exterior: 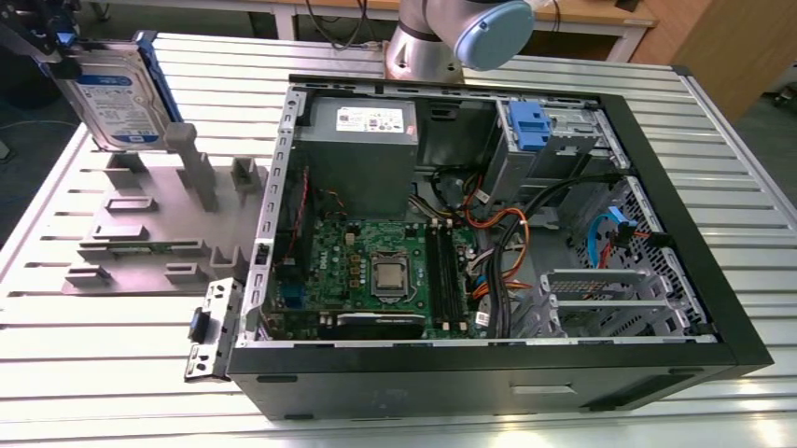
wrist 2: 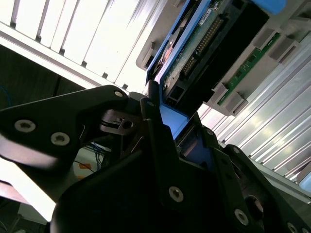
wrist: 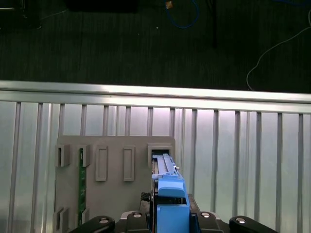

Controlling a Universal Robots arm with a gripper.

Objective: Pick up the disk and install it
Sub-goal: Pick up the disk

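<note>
One disk in the gripper

Upright and slightly tilted, the disk, a silver hard drive with white-and-blue label in a blue carrier rail, at the exterior view's far left, over the grey fixture.

No print legible. Disk: white-and-blue label on its face, lettering too small to read. Grey power-supply box: white sticker, markings likewise unreadable.
</note>
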